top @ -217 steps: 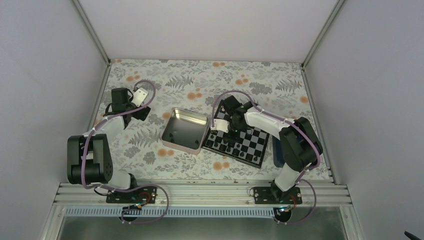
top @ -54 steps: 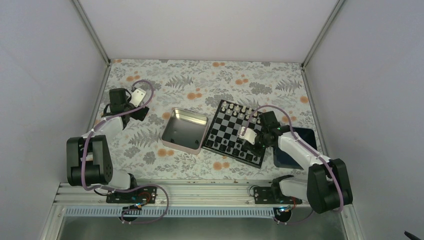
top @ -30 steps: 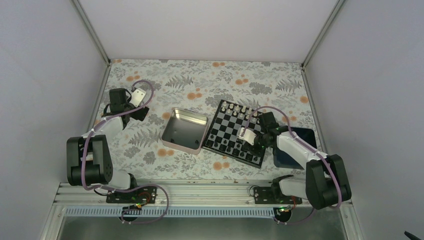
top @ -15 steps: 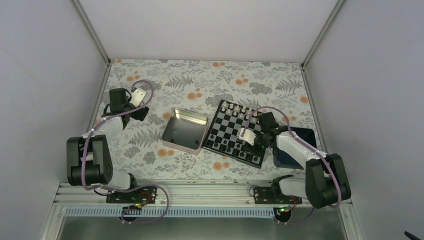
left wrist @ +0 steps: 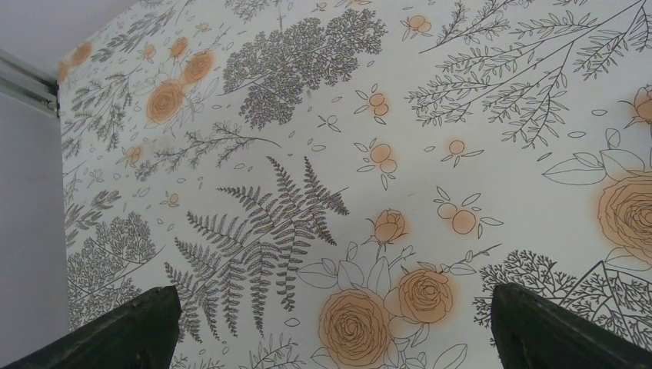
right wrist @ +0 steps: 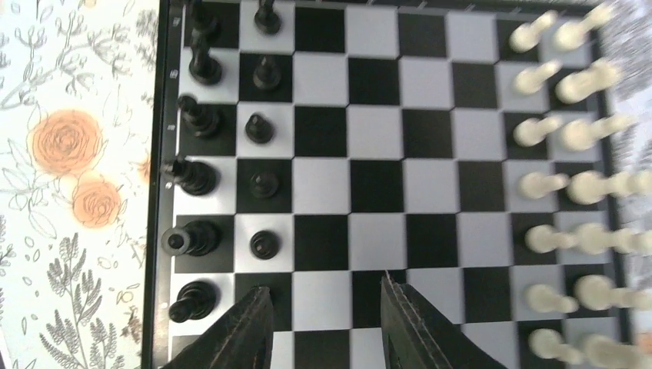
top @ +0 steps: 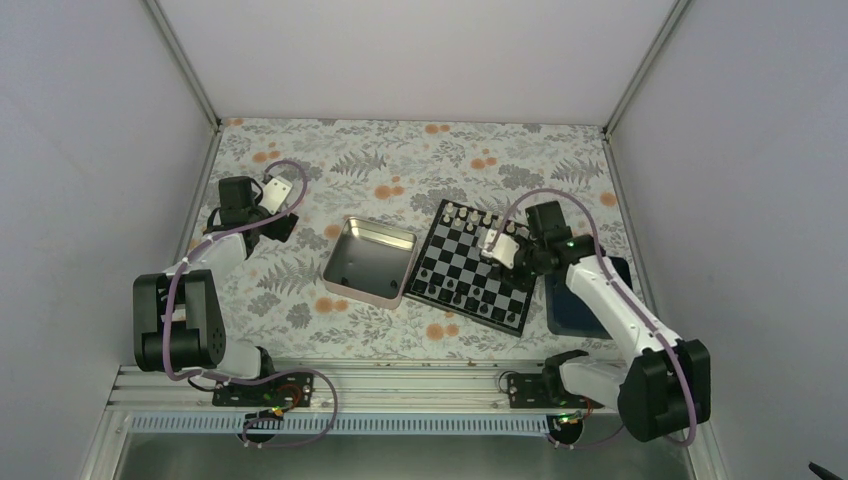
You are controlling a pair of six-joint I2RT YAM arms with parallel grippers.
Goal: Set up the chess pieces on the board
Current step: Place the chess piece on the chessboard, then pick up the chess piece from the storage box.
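Floral worktop carried the board at centre right of the top view. Its black chess pieces lined two files at the right wrist view's left, so setup looked nearly done. Right pincer hung above it, narrowly parted and empty; left pincer gaped wide, empty.

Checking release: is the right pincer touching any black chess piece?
Apart. Right wrist view: the right pincer is open over bare squares, board showing between it and the nearest black piece.

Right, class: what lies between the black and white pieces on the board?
Only bare squares of the board, with the right pincer over one end; right wrist view.
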